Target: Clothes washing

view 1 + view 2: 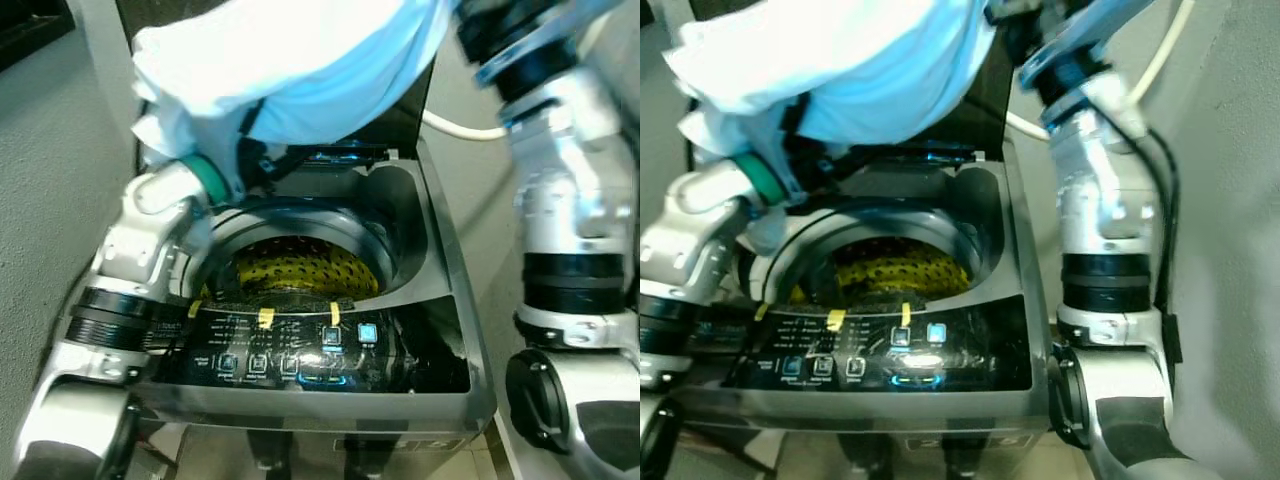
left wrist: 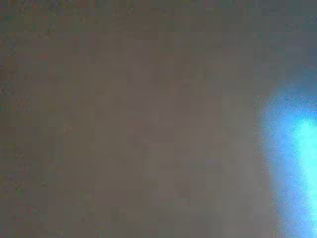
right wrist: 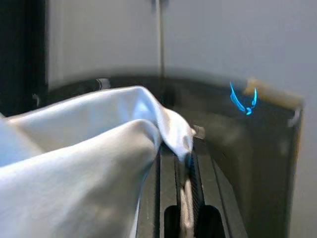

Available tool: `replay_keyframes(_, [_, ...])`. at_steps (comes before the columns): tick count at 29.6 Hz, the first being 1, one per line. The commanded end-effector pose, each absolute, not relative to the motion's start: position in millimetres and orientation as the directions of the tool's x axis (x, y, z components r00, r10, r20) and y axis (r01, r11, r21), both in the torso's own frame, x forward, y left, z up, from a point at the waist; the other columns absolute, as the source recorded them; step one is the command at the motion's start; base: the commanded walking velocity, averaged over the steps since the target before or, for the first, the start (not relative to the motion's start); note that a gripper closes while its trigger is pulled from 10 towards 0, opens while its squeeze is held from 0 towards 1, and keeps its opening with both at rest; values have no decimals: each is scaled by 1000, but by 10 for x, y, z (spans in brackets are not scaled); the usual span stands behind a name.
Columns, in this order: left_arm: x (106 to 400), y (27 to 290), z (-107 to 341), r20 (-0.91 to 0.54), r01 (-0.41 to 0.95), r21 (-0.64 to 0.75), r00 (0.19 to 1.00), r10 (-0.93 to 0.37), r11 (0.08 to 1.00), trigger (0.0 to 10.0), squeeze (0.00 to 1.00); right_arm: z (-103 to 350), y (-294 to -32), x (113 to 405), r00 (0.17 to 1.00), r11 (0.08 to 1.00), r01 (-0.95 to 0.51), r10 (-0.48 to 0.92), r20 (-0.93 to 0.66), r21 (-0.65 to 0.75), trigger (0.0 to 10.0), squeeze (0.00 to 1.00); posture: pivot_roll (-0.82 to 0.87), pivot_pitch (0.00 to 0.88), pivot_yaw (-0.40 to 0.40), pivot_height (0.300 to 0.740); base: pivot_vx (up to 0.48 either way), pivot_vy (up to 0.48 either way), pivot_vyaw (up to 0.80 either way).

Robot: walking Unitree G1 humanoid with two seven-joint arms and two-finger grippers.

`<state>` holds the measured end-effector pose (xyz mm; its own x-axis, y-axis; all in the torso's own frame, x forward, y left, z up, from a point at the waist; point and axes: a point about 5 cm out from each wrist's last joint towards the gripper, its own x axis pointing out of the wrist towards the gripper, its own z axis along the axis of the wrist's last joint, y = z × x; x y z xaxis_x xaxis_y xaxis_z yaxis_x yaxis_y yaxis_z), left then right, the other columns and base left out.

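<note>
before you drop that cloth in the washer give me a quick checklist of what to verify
1. Washer lid open: ok, the drum is exposed.
2. Drum opening free: ok, only the drum's own yellow perforated wall shows inside.
3. Light blue cloth over the opening: partly, it is held above the back of the washing machine.
4. Right end effector grip: ok, cloth is pinched between its fingers.
5. Left end effector grip: cannot tell, its open fingers show by the cloth but its wrist view is blurred.
6. Control panel powered: ok, blue lights are lit.
</note>
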<state>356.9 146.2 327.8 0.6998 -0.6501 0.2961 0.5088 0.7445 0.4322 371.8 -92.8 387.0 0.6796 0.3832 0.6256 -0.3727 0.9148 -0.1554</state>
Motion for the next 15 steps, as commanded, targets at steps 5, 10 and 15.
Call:
replay_keyframes(5, [3578, 1496, 2911, 197, 613, 304, 709, -678, 729, 10000, 0, 3881, -427, 3734, 654, 870, -384, 494, 573, -311, 10000, 0, 42, 61, 51, 740, 0, 0, 0])
replay_keyframes(10, [3033, 819, 2363, 125, 855, 141, 484, -866, 499, 10000, 0, 3794, -97, 3702, 641, 805, -556, 574, 509, -208, 10000, 0, 73, 63, 18, 740, 0, 0, 0])
replay_keyframes(15, [2801, 585, 2555, 261, 873, 98, 441, -859, 478, 10000, 0, 3708, -89, 3740, 642, 801, -569, 575, 507, -186, 10000, 0, 71, 63, 17, 740, 0, 0, 0])
